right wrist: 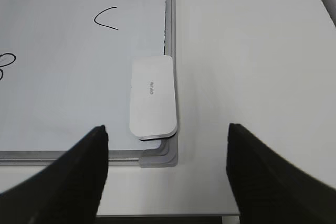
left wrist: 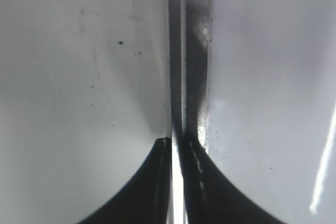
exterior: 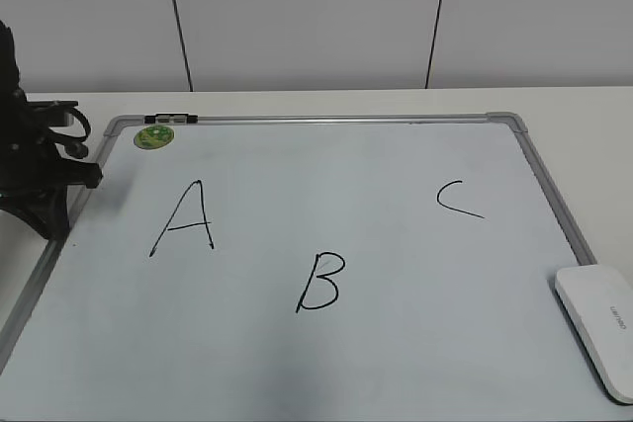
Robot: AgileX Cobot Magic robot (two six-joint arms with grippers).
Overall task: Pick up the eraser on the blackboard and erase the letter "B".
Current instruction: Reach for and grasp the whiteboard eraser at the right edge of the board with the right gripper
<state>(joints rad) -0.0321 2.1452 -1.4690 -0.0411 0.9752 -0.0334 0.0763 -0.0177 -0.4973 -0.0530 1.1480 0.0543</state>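
The blackboard (exterior: pixel 396 119) is a white board in a silver frame lying flat on the table. It bears a black "A" (exterior: pixel 185 217), the letter "B" (exterior: pixel 320 282) and a "C" (exterior: pixel 458 199). The white eraser (exterior: pixel 596 328) lies on the board's near right corner, also in the right wrist view (right wrist: pixel 152 95). My right gripper (right wrist: pixel 167 128) is open and empty, hovering above the eraser's near end; it is out of the exterior view. My left gripper (left wrist: pixel 178 142) is shut on the board's left frame (left wrist: pixel 184 51), seen at the exterior view's left edge (exterior: pixel 84 177).
A round green magnet (exterior: pixel 153 135) sits at the board's far left corner beside a small black clip (exterior: pixel 170 119). White table (right wrist: pixel 252 51) lies to the right of the board. The table's front edge (right wrist: pixel 173 215) is just below the right gripper. A white wall stands behind.
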